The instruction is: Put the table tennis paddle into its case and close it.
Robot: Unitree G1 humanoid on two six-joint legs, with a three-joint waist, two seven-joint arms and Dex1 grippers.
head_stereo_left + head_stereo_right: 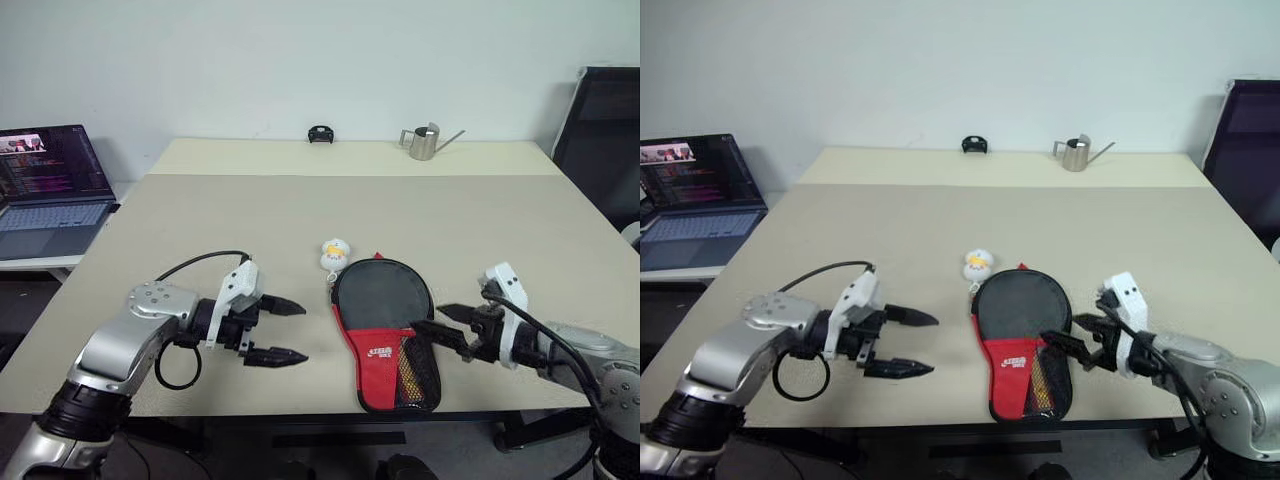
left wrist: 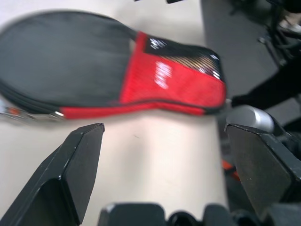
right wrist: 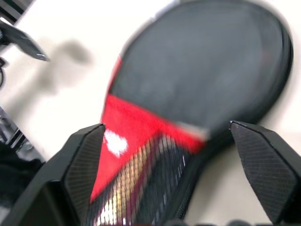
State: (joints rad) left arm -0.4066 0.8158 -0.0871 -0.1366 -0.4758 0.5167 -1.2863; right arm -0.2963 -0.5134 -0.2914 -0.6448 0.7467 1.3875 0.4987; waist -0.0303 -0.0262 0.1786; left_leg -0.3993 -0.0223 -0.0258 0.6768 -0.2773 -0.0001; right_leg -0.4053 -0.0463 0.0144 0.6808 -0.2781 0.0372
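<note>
So the case point(image 1: 385, 330) is lying flat near the front edge of the table point(image 1: 300, 210), round end pointing away from the robot, red mesh end toward it, little ball charm point(image 1: 334, 253) just past the round end. Looks zipped, and I can't make out the paddle at all, so I'd guess it's inside. The right gripper point(image 1: 445, 330) sits just beside the case's right edge, jaws spread wide, holding nothing. The left gripper point(image 1: 283, 330) is also wide and empty, farther off on the other side.
</note>
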